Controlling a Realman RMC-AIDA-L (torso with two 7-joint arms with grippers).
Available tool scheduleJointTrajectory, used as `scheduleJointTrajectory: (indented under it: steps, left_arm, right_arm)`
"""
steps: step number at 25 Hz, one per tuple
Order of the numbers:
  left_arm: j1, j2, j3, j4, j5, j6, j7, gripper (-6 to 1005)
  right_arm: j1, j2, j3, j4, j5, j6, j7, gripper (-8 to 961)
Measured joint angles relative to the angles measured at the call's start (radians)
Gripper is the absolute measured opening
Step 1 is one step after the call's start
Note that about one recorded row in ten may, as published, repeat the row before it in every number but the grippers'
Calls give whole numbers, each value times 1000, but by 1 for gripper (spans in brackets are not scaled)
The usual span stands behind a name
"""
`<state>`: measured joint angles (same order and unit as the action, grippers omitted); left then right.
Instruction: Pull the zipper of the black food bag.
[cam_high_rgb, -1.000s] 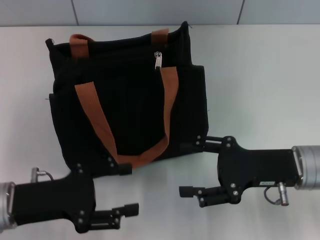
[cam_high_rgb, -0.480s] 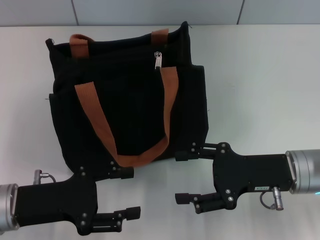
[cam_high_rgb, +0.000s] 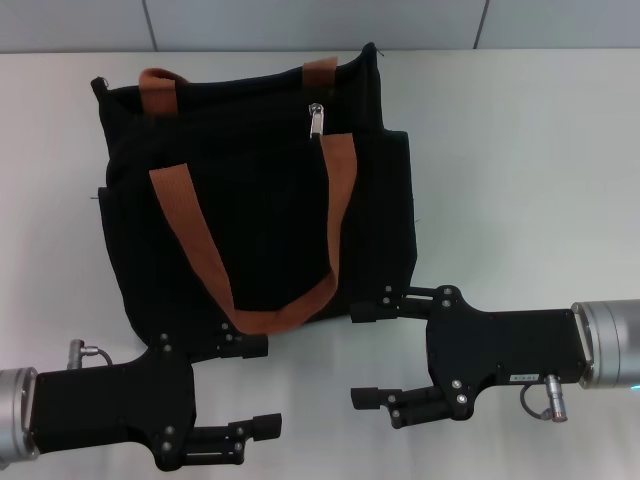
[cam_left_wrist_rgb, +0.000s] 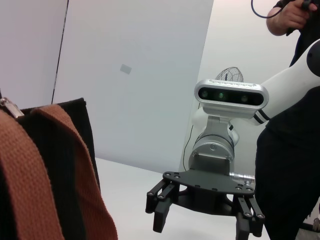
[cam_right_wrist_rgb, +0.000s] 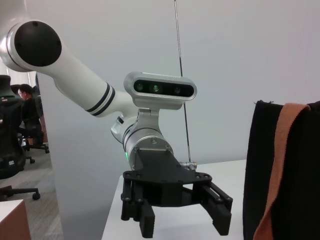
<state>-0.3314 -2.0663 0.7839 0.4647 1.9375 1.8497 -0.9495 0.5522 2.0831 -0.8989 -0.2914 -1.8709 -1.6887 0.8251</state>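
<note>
One black food bag (cam_high_rgb: 255, 190) lies on the white table (cam_high_rgb: 520, 160), toward the far left part of it, with its top edge close to the far edge of the table. The bag has two orange-brown handles: one long handle (cam_high_rgb: 205, 255) is spread in a loop over the upper face of the bag, and the second handle (cam_high_rgb: 160, 85) shows only as two short pieces at the bag's far edge. There is one zipper (cam_high_rgb: 316, 119), a small silver tab, and it rests on the bag near the far edge, just beside the right end of the long handle. Two grippers are in view, both near the front edge of the table. The left gripper (cam_high_rgb: 262, 386) is at the front left, just before the near edge of the bag, and its two fingers stand apart; one fingertip is at the bottom of the handle loop, but I cannot tell if it touches the bag. The right gripper (cam_high_rgb: 364, 354) is at the front, to the right of the bag's near right corner, and its two fingers are also spread apart with nothing between them. Both grippers are well apart from the zipper. In the left wrist view the bag (cam_left_wrist_rgb: 75, 165) fills the side with one handle (cam_left_wrist_rgb: 47, 175) across it, and the right gripper (cam_left_wrist_rgb: 205, 220) shows farther off with fingers apart.
</note>
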Motion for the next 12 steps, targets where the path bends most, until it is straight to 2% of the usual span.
scheduleJointTrajectory:
  steps: [12]
  left_arm:
    - [0, 0, 0, 0, 0, 0, 0, 782]
  right_arm:
    - [0, 1, 0, 0, 4, 0, -1, 817]
